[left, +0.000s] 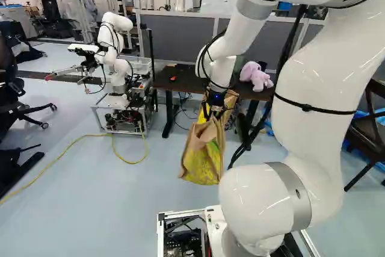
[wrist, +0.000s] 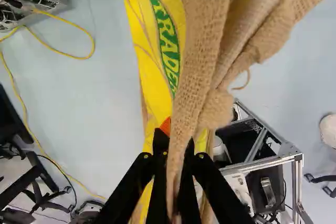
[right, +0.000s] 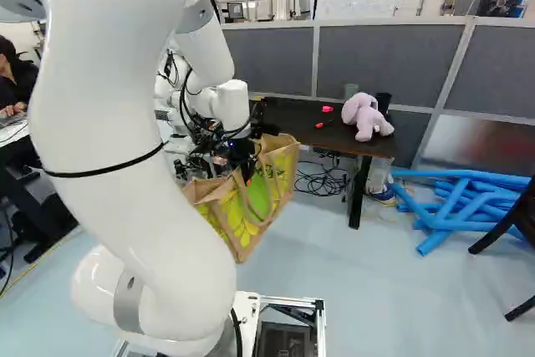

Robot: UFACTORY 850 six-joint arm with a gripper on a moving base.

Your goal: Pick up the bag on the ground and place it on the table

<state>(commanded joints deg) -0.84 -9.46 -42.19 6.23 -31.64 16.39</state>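
- Clearly, the gripper [right: 245, 168] has the bag's [right: 266, 198] burlap pinched between both fingers.
- The bag hangs on the near side of the table [right: 292, 118].
- On the table sits a plush toy [right: 365, 114], near its edge.

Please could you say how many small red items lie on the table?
2. In the right base view, one red item lies toward the partition, the other nearer the camera, both on the table left of the plush toy. The arm may hide more.
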